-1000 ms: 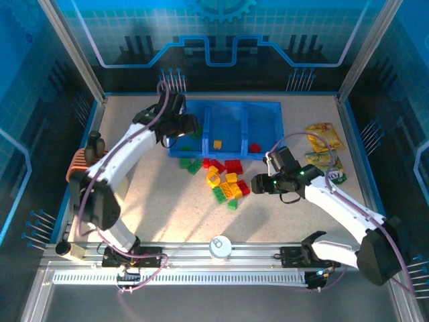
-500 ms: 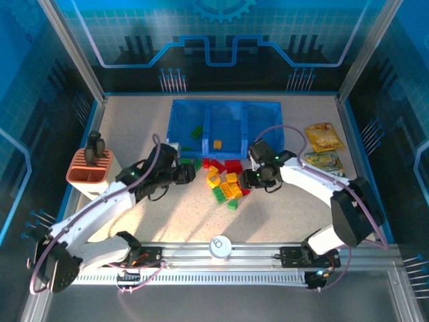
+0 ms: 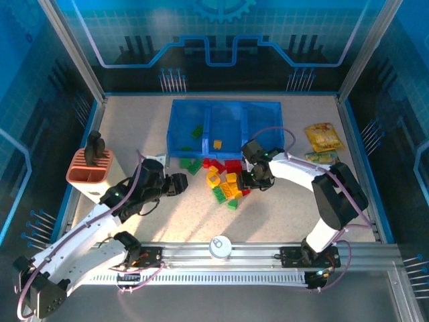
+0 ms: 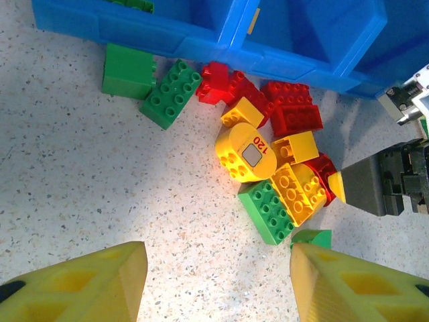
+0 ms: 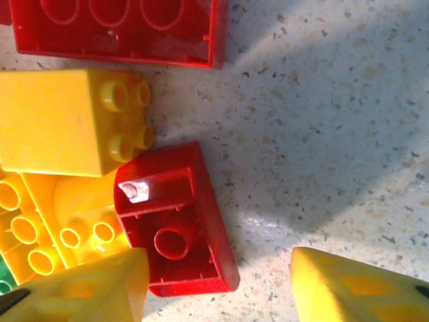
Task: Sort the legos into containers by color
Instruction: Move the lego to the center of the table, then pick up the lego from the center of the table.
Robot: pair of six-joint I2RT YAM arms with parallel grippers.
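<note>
The legos (image 3: pixel 224 180) lie in a loose red, yellow and green pile just in front of the blue tray of containers (image 3: pixel 268 107). Green bricks (image 3: pixel 196 132) sit in its left compartment and a yellow one (image 3: pixel 218 143) in the middle. My left gripper (image 3: pixel 179 182) is left of the pile, open, with bare table between its fingers (image 4: pixel 87 282). My right gripper (image 3: pixel 255 178) is low at the pile's right edge, open. An upside-down red brick (image 5: pixel 177 221) lies between its fingers (image 5: pixel 362 288), against the left one and apart from the right one.
A salmon ridged holder (image 3: pixel 86 173) with black handles stands at the left. Yellow snack packets (image 3: pixel 323 136) lie at the right. A white round knob (image 3: pixel 220 247) sits on the front rail. Two green bricks (image 4: pixel 154 80) lie against the tray's (image 4: pixel 167 37) front wall.
My left gripper pulled back from the tray's left compartment to the table left of the pile. My right gripper moved left to the pile and lowered over the red brick, its jaws narrowing.
</note>
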